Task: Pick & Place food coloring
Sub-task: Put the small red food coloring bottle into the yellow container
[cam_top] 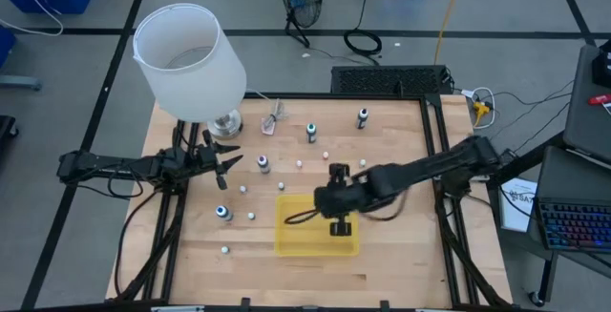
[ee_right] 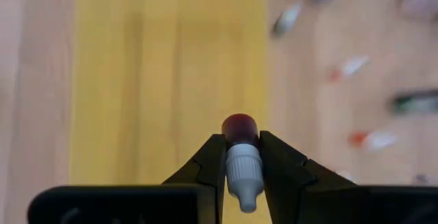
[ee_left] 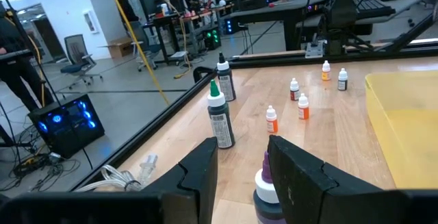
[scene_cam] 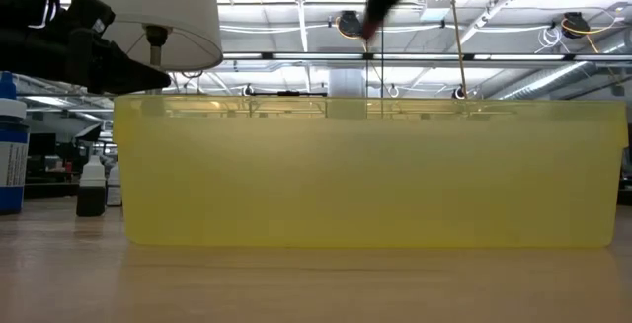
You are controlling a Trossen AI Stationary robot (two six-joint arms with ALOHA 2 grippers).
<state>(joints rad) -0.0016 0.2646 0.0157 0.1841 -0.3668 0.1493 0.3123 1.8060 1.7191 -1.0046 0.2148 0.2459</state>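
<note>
1. Bottle (ee_right: pixel 241 157) of food coloring, dark red body with a pale cap, sits pinched between the fingers of the right gripper (ee_right: pixel 241 166); in the high view that gripper (cam_top: pixel 338 224) hangs over the yellow tray (cam_top: pixel 296 240), toward its 3 o'clock end.
2. Second bottle (ee_left: pixel 265 195), dark with a white collar and purple tip, stands on the table ahead of the left gripper (ee_left: pixel 243 166) near the table's 9 o'clock edge, beside the lamp (cam_top: pixel 187 62).
3. Other bottles stand loose on the wooden table (cam_top: pixel 401 264): a green-capped one (ee_left: pixel 218 116) and a black-capped one (ee_left: pixel 224 79) with printed labels, their writing too small to read, plus small orange-bodied ones (ee_left: pixel 272 120) toward 12 o'clock of the tray.
4. Tray wall fills most of the low view and hides the table behind it; only two small bottles (scene_cam: pixel 91 187) and a blue one (scene_cam: pixel 11 155), cut off at the edge, show at 9 o'clock.
5. Right wrist view blurs the scattered bottles beside the tray.
</note>
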